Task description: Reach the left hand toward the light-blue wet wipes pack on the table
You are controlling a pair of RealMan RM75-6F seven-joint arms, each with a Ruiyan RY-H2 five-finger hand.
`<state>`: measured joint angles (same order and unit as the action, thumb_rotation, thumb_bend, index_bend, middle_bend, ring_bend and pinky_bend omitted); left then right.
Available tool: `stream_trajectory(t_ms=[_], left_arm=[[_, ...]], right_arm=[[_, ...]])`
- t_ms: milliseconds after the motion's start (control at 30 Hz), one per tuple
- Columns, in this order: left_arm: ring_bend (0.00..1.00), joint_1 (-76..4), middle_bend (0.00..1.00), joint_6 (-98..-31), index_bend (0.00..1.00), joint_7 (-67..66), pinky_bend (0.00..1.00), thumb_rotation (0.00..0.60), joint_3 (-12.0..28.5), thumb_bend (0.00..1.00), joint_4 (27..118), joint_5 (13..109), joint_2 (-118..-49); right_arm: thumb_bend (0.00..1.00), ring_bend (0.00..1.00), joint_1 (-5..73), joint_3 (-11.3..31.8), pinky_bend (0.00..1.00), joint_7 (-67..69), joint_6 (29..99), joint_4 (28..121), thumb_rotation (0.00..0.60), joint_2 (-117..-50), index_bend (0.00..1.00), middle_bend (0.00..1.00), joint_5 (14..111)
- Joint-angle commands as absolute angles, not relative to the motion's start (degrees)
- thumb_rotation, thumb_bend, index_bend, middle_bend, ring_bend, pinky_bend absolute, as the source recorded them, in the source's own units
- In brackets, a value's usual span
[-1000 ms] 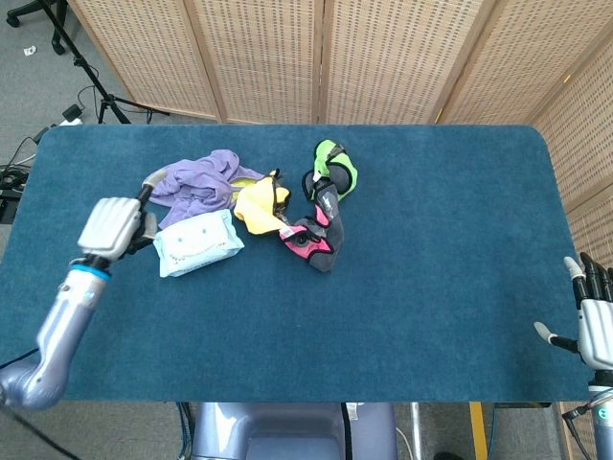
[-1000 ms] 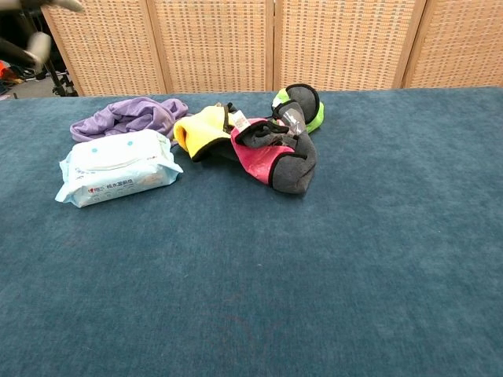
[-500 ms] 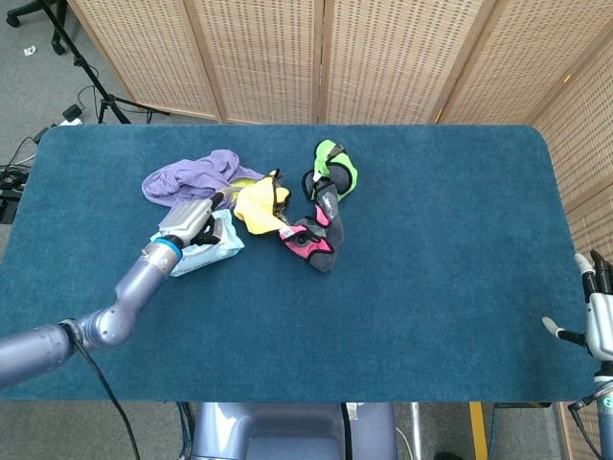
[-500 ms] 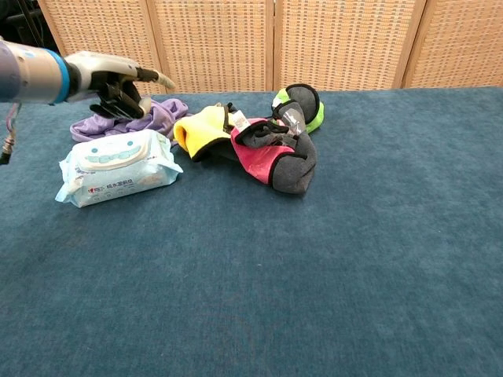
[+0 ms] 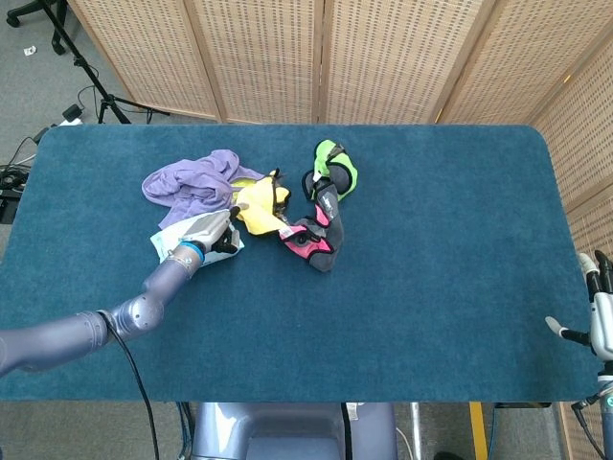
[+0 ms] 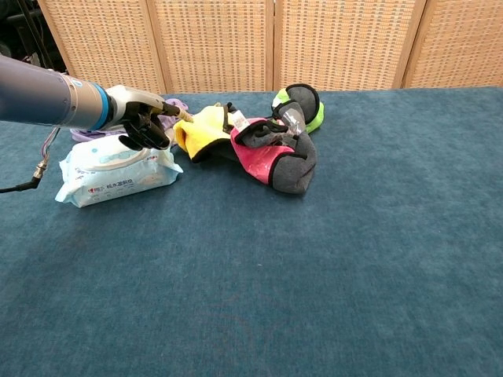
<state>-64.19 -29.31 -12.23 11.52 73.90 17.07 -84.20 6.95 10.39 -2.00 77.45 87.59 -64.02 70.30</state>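
Chest view shows my left hand (image 6: 140, 118) has come down over the light-blue plastic wet wipes pack (image 6: 116, 175), fingers curled, empty; reach nearly finished.

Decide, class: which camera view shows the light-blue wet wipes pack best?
The chest view. There the light-blue wet wipes pack lies almost fully visible, printed front included, with the left hand over its far edge. In the head view that hand covers most of the pack.
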Motion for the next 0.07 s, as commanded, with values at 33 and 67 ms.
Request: stream_trajectory(t_ms=[33, 67], left_arm=[[1.00, -64.68, 0.98, -29.49, 0.00, -11.64, 0.99, 0.600, 10.92, 1.00, 73.57, 16.62, -84.36], [1.00, -64.82, 0.98, -29.46, 0.00, -11.47, 0.99, 0.600, 10.72, 1.00, 73.55, 16.47, -84.32]], right_arm=[[0.00, 0.00, 6.97, 10.36, 0.00, -2.04, 77.43, 87.59, 0.600, -64.06, 0.00, 0.00, 70.30], [0.00, 0.00, 6.98, 10.36, 0.00, -2.07, 77.44, 87.58, 0.600, -64.07, 0.00, 0.00, 70.29]])
